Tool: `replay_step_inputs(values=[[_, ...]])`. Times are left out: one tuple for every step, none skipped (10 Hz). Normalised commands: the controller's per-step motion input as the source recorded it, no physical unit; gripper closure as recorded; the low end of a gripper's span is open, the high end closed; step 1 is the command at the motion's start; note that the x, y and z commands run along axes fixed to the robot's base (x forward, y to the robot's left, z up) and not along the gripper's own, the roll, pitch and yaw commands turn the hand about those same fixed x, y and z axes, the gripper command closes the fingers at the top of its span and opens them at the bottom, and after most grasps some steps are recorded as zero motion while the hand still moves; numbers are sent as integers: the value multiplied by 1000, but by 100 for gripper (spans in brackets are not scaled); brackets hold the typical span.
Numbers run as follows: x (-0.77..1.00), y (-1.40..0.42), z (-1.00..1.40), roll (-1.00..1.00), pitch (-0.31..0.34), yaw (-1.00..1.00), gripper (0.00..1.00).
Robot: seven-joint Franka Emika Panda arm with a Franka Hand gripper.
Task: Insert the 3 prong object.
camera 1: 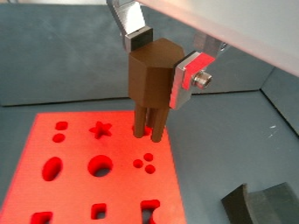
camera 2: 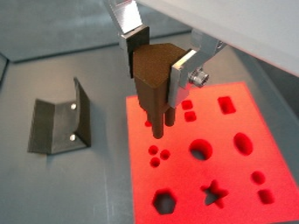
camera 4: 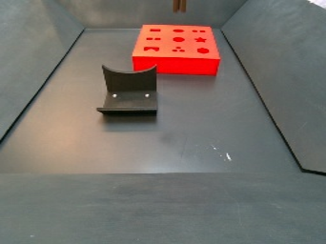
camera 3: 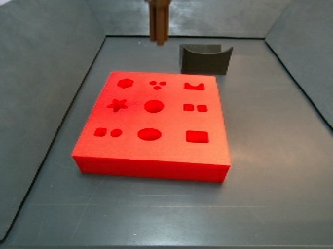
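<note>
My gripper (camera 1: 160, 63) is shut on the 3 prong object (camera 1: 149, 83), a brown piece with a thick body and narrow prongs pointing down. It also shows in a wrist view (camera 2: 158, 87) between the silver fingers (camera 2: 138, 44). It hangs above the red board (camera 1: 82, 171), with the prong tips over the board's far edge, apart from it. The board's group of three small round holes (camera 1: 143, 162) lies a little nearer than the tips and also shows in a wrist view (camera 2: 160, 155). In a side view the piece (camera 3: 159, 19) hangs high behind the board (camera 3: 156, 126).
The dark fixture (camera 2: 61, 122) stands on the grey floor beside the board; it also shows in both side views (camera 4: 128, 92) (camera 3: 204, 58). The board (camera 4: 178, 50) has several other shaped cut-outs. Grey walls enclose the floor.
</note>
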Motion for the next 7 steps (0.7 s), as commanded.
replay_step_inputs(values=[[66, 171, -534, 136, 254, -240, 100], [123, 0, -551, 74, 276, -260, 100], [217, 0, -371, 0, 149, -291, 100], [346, -80, -291, -34, 23, -269, 100], [337, -17, -243, -90, 0, -269, 100], [274, 0, -177, -141, -66, -234, 100], [171, 0, -137, -126, -116, -206, 100]])
